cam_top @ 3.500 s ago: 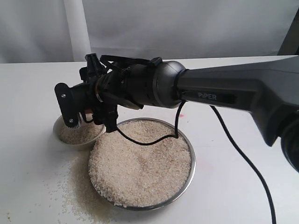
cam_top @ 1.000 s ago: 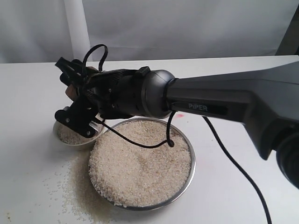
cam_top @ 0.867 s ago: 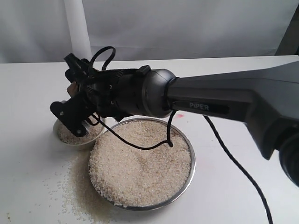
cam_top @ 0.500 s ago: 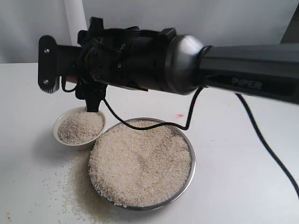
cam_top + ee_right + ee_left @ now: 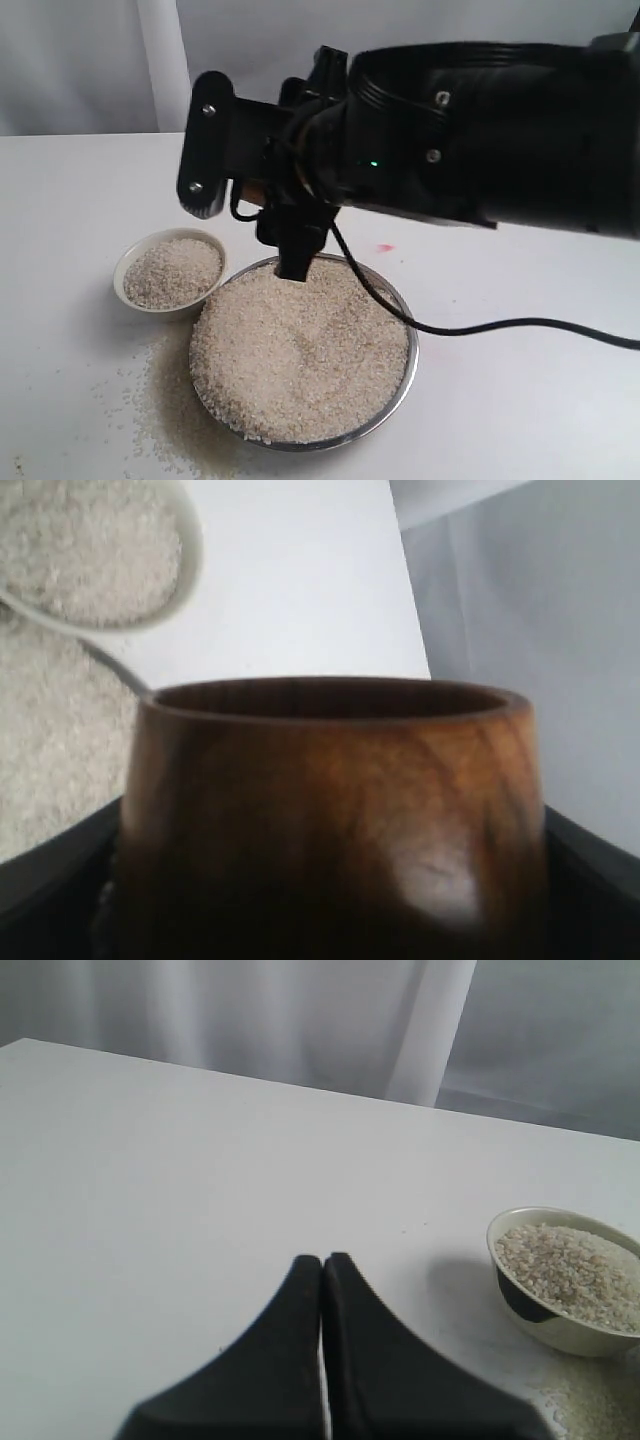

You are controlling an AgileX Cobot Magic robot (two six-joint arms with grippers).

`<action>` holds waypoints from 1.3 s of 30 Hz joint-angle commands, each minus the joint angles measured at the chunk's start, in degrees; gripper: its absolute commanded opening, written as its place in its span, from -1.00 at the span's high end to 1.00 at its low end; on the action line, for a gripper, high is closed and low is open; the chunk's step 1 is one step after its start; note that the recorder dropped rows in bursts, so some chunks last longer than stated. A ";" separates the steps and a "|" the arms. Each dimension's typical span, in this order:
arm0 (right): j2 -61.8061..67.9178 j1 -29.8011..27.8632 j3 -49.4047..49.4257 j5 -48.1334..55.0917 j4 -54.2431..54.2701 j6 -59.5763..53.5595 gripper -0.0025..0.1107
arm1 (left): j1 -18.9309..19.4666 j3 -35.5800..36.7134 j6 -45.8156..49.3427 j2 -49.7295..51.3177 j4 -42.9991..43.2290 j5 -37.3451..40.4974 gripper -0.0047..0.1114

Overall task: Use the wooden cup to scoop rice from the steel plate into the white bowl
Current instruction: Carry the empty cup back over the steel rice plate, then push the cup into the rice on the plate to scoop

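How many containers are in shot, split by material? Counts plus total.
Steel: 1, the steel plate
Ceramic: 1, the white bowl
Wood: 1, the wooden cup
Total: 3

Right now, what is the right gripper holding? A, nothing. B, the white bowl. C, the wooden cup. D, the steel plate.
C: the right wrist view shows the wooden cup clamped between the black fingers, its rim up and the inside hidden.
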 commanded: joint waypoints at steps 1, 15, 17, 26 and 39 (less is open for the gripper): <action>-1.29 0.07 4.76 3.45 -7.85 -0.20 0.96 | -0.37 -0.20 -0.05 0.02 -0.33 -0.33 0.92; 11.22 0.07 6.79 8.09 -26.80 -6.22 0.96 | -0.37 -0.20 -0.05 0.02 -0.33 -0.33 0.92; 13.78 0.07 6.79 8.09 -30.38 -6.22 0.96 | -0.37 -0.20 -0.05 0.02 -0.33 -0.33 0.92; 19.99 -1.12 6.68 6.89 -32.23 -6.22 0.96 | -0.37 -0.20 -0.05 0.02 -0.33 -0.33 0.92; 24.90 -1.00 1.60 4.17 -30.63 -5.64 0.96 | -0.37 -0.20 -0.05 0.02 -0.33 -0.33 0.92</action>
